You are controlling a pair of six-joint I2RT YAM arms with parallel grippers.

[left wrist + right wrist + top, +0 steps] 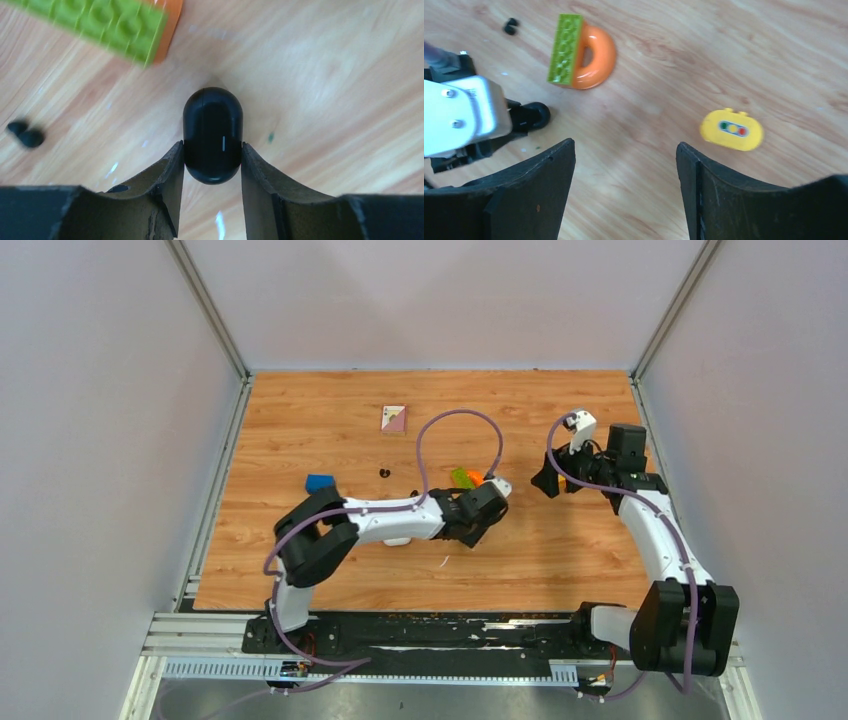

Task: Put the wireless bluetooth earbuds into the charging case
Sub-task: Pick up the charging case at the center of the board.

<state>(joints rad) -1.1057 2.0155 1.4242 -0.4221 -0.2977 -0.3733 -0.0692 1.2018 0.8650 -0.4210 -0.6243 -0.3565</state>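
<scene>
My left gripper (212, 147) is shut on a black pill-shaped charging case (212, 135), its lid closed, held close over the wood. In the top view this gripper (478, 520) is at the table's middle. The case's end also shows in the right wrist view (538, 115). Two tiny black earbuds (25, 135) lie together on the wood to the left of the case; they also show in the top view (384, 473) and the right wrist view (511, 26). My right gripper (625, 150) is open and empty above bare wood, at the right in the top view (548, 482). No white earbuds clearly show.
An orange-and-green toy (467, 477) lies just beyond the left gripper, also in the right wrist view (584, 50). A yellow toy with three coloured dots (731, 130) lies near the right gripper. A blue block (319, 482) and a small card (394, 418) lie further left and back.
</scene>
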